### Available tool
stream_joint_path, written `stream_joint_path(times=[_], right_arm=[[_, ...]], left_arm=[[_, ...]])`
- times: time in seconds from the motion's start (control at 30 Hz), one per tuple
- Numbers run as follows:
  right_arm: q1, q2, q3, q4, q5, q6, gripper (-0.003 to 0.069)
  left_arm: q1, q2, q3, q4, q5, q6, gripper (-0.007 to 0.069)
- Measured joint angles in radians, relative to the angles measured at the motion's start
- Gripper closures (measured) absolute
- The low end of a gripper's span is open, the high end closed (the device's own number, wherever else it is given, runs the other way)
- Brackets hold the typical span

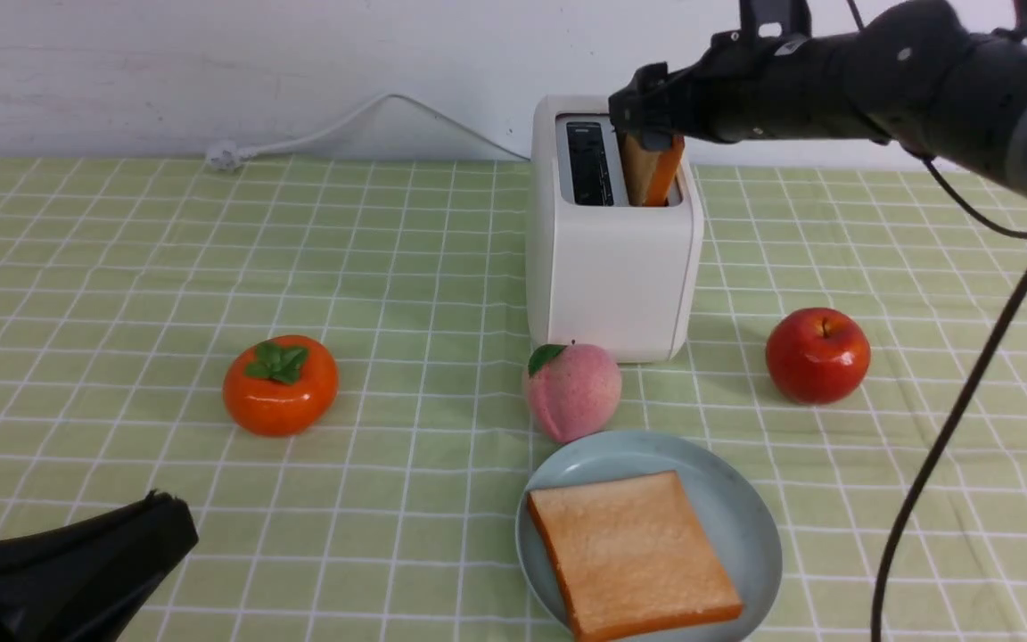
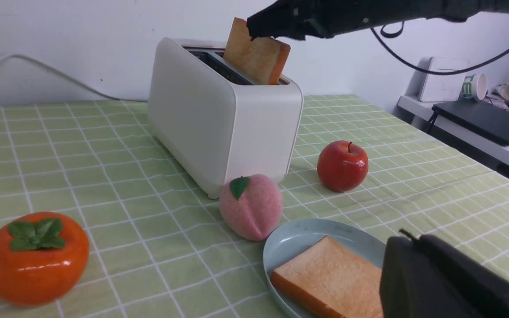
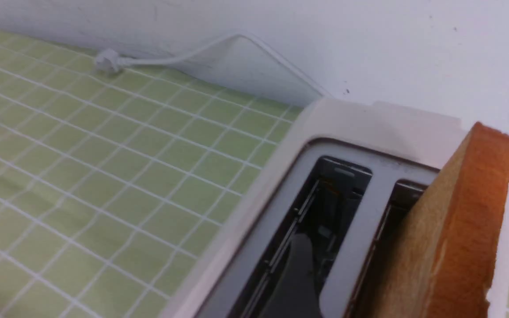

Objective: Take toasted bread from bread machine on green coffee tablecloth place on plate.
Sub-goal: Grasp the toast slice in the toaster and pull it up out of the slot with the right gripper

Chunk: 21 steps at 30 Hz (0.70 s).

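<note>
A thin white grid is carried by the light yellow-green tablecloth (image 1: 121, 267). Dark slots are shown on the boxy white toaster (image 1: 612, 285). Golden-tan faces and orange-brown crusts are borne by the upright square toast slice (image 1: 653, 174) and the flat slice (image 1: 629, 553). The round plate (image 1: 736, 517) is coloured pale blue-grey.

Right arm (image 1: 834, 76) was extended high and near level, right gripper (image 1: 650, 134) with jaws parted. Left gripper (image 1: 170, 515) sat high, jaws closed.
</note>
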Motion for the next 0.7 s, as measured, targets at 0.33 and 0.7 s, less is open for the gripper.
stream_joint_path(times=[0.33, 0.7], right_arm=[[0.001, 0.041, -0.009, -0.057, -0.034, 0.000, 0.0313], [0.003, 0.032, -0.011, 0.019, -0.024, 0.024, 0.0531]], left_arm=[[0.000, 0.000, 0.000, 0.000, 0.007, 0.000, 0.0638], [0.000, 0.000, 0.000, 0.000, 0.009, 0.000, 0.0637]])
